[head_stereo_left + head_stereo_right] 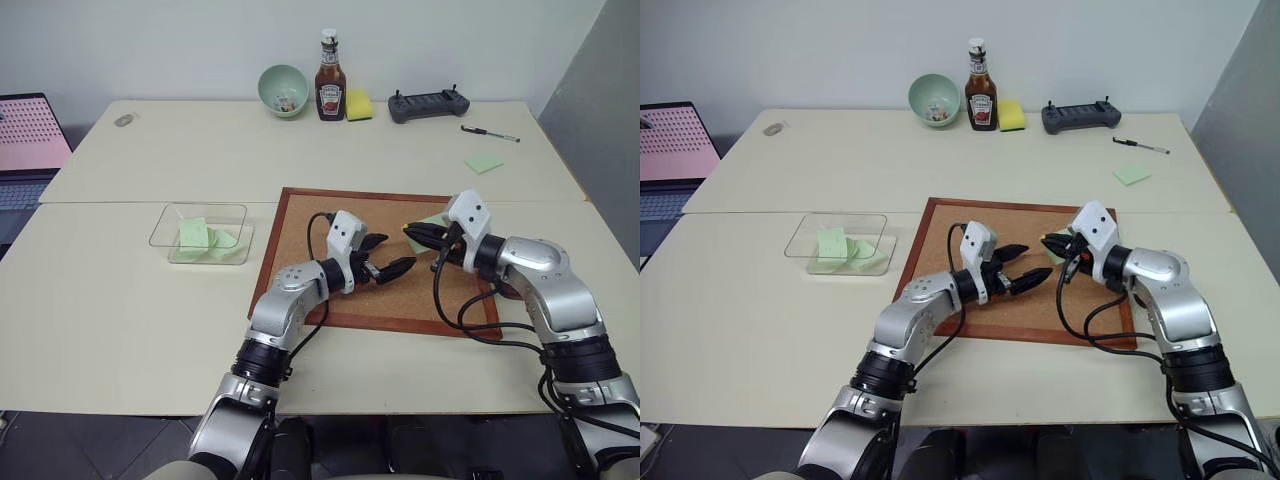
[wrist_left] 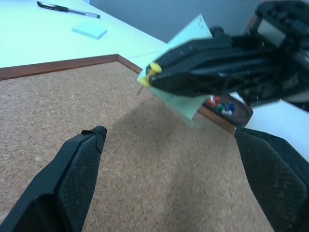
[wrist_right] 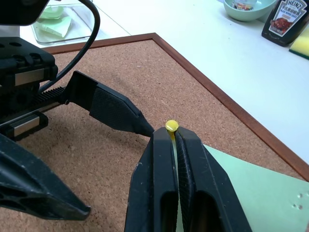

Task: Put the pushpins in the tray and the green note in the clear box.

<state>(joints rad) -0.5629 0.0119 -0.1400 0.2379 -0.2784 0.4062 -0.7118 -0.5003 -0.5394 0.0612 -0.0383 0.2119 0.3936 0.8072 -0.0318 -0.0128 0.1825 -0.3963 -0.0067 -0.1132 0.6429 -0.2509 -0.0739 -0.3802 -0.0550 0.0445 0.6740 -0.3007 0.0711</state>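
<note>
"HEINZ" label on ketchup bottle (image 3: 288,19)

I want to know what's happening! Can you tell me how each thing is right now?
Left black two-fingered gripper: open, holding nothing.
Right black two-fingered gripper: shut on yellow-headed pushpin, with pale green paper note.
Clear plastic box: lidless, green notes inside.
Red ketchup bottle: upright, capped.
Brown cork board: flat on table.

At the far edge of the pale wooden worktop (image 1: 150,300) stand a round pale green bowl (image 1: 283,90), a glass ketchup bottle with a white cap (image 1: 330,77), a yellow sponge (image 1: 359,105) and a dark grey handheld controller (image 1: 429,105). A black pen (image 1: 490,133) lies to the right of them. A wood-framed cork board (image 1: 300,230) lies flat nearer the front, and an open laptop with a pink screen (image 1: 30,135) sits at the left.
</note>
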